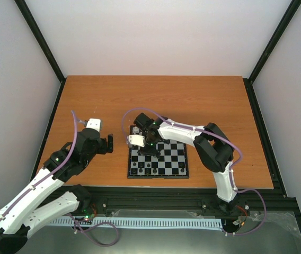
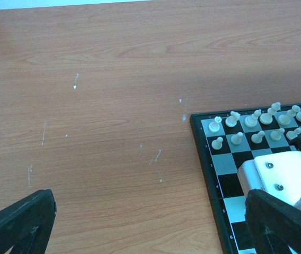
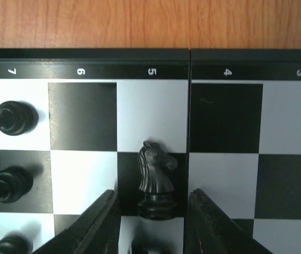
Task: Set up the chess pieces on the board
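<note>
Black knight (image 3: 156, 180) is, I judge, the piece now being taken. It stands upright on a dark square of the board (image 3: 87, 55), lower centre of the right wrist view, in the column marked 5 and one square in from the rim at the top of the frame.

To do this well, the squeeze should land low on the stem, with both fingers (image 3: 100, 222) meeting it together. If one side arrives first, the little figure will likely tip or skate off its square. After that, a straight lift makes sense before any sideways travel, since the black pawns (image 3: 12, 117) at the left edge stand close by. They sit in the column marked 7, so the knight probably belongs behind them, past the left edge of the frame.

Right gripper (image 3: 151, 194) sits astride the knight, its jaws roughly halfway in. A slim gap shows on each side of the base, so it holds nothing yet.

Left gripper (image 2: 149, 201) is spread fully wide and empty over the bare wooden table (image 2: 113, 79). The white pieces (image 2: 256, 124) are lined up at the right of its view.
</note>
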Controlling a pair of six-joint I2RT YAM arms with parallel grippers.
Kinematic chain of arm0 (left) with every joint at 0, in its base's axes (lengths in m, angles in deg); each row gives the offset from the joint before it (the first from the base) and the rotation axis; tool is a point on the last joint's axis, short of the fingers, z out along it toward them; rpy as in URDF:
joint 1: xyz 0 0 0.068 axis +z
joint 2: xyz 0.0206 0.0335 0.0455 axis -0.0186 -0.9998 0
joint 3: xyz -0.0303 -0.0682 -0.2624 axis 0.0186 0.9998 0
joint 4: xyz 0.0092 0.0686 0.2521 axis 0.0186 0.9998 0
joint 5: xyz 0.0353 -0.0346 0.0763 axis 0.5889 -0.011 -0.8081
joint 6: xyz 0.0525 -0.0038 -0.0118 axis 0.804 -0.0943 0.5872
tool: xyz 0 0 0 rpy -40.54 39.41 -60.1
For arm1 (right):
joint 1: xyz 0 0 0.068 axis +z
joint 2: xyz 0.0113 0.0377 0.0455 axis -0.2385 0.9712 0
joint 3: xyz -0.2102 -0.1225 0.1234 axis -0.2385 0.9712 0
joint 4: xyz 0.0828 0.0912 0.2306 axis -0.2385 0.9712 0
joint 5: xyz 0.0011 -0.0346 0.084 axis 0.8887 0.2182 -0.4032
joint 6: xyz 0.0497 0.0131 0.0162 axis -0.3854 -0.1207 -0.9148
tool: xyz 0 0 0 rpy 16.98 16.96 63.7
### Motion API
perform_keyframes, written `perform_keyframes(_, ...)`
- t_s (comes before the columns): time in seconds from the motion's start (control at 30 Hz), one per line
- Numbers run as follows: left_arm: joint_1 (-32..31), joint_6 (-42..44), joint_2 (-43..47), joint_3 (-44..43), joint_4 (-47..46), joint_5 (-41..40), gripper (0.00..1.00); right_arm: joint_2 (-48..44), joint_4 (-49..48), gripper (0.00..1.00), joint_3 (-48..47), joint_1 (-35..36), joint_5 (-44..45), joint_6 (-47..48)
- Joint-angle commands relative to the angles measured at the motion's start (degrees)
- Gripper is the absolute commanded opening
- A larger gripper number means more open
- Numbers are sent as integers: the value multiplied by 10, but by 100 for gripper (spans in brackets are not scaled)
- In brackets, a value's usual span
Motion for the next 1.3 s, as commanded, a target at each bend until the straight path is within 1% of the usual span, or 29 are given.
perform_keyframes(0.0, 6, 12, 3, -1, -14, 3, 100, 14, 4, 34, -15, 13, 3, 6)
perform_keyframes(0.17, 5, 13, 5, 1, -15, 5, 100, 21, 7, 26, -17, 16, 6, 5)
perform_keyframes(0.37, 5, 13, 3, 3, -17, 10, 100, 11, 7, 25, -3, 16, 17, 4)
perform_keyframes(0.47, 5, 13, 3, 3, -16, 10, 100, 9, 12, 17, -1, 15, 16, 2)
perform_keyframes(0.6, 6, 11, 3, 2, -15, 3, 100, -14, 13, 11, 6, 15, 4, -6)
perform_keyframes(0.77, 6, -1, 2, -2, -11, -11, 100, -84, 13, 9, 23, 10, -14, -19)
perform_keyframes(0.93, 6, 7, -3, -8, -20, 24, 100, -178, 6, 8, 61, -6, -34, -42)
perform_keyframes(1.03, 6, 23, -8, -24, -22, 36, 91, -255, -31, 8, 120, -26, -61, -72)
perform_keyframes(1.07, 6, 28, -6, -27, -28, 40, 90, -278, -42, 8, 143, -30, -67, -77)
perform_keyframes(1.13, 6, 33, -6, -30, -46, 70, 89, -322, -59, 8, 189, -38, -66, -82)
perform_keyframes(1.17, 6, 28, -10, -33, -56, 99, 89, -346, -68, 8, 207, -43, -64, -86)
perform_keyframes(1.2, 6, 19, -19, -37, -64, 132, 88, -368, -78, 8, 222, -49, -62, -90)
perform_keyframes(1.27, 6, -5, -48, -44, -100, 236, 85, -416, -100, 7, 255, -73, -75, -99)
